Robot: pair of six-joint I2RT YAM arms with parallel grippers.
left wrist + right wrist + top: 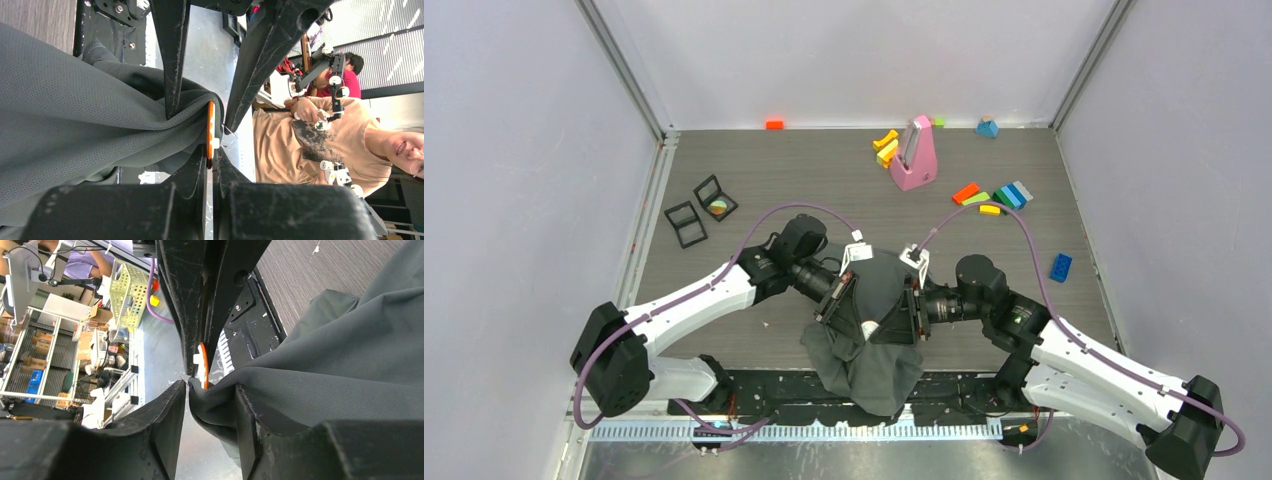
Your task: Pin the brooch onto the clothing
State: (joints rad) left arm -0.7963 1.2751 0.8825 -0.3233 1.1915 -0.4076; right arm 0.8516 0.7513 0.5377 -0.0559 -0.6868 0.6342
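Note:
The clothing [869,350], a dark grey T-shirt, hangs bunched between both arms over the table's near edge. My left gripper [210,155] is shut on the brooch [210,127], a thin orange disc with a white clasp, seen edge-on and pressed against a fold of the fabric [100,120]. A fine pin tip sticks out beside it. My right gripper [211,392] faces it, jaws apart around that fold [220,400]; the cloth touches one finger and a gap shows at the other. The brooch [202,365] sits just above the fold. From above, both grippers [849,300] [902,318] meet over the shirt.
A pink wedge-shaped object [913,155] stands at the back with yellow blocks beside it. Coloured blocks [999,197] and a blue brick [1060,266] lie on the right. Two black square cases [701,210] lie on the left, and an orange block [774,124] by the back wall.

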